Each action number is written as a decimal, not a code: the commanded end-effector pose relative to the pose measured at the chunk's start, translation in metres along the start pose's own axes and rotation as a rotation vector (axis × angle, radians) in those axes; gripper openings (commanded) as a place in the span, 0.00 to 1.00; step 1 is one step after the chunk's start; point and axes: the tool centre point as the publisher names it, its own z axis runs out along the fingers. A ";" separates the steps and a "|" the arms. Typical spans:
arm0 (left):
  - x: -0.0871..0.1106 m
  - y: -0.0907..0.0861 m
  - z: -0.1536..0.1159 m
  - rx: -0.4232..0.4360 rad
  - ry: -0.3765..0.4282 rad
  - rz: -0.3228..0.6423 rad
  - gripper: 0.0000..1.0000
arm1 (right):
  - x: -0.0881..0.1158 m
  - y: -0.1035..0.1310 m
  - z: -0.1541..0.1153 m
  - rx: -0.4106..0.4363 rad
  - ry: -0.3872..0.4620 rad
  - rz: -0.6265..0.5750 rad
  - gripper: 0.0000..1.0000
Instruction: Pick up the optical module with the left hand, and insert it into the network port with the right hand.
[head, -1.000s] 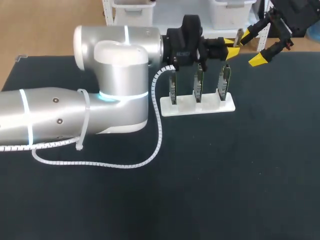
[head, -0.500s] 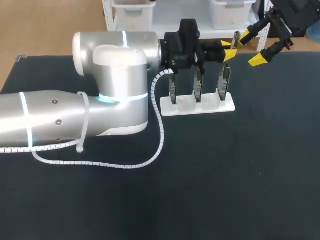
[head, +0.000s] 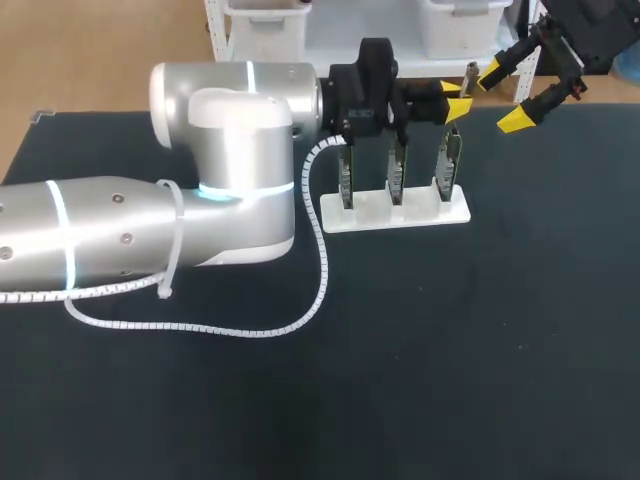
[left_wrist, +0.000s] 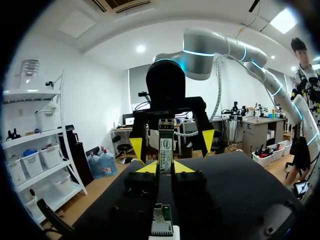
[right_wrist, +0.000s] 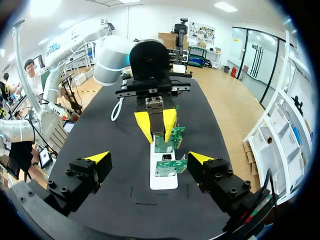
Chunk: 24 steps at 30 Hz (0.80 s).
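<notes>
Module: the module (left_wrist: 166, 145) is upright between the left tool's (left_wrist: 165, 167) yellow tips, held up off the tabletop (head: 450, 350) and just ahead of the right tool (right_wrist: 150, 158).
Risk: a handover looks next. If the right tool bites off-centre, or the left lets go early, the module could twist or drop. A tilted module would jam on insertion.
Left tool: nearly closed, both tips clamped on the module's near end.
Right tool: gaping wide, empty, touching nothing.
Boards: three boards (head: 396, 165) stand on a white base (head: 420, 215), below the left tool.
</notes>
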 end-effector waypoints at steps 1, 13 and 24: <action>0.001 0.002 0.001 0.004 0.001 -0.002 0.00 | 0.000 0.002 0.000 0.005 0.001 0.000 1.00; 0.001 0.003 0.003 0.008 -0.005 -0.005 0.00 | 0.000 0.002 0.000 0.005 0.001 0.000 1.00; 0.001 0.003 0.003 0.007 -0.006 -0.005 0.00 | 0.000 0.002 0.000 0.005 0.001 0.000 1.00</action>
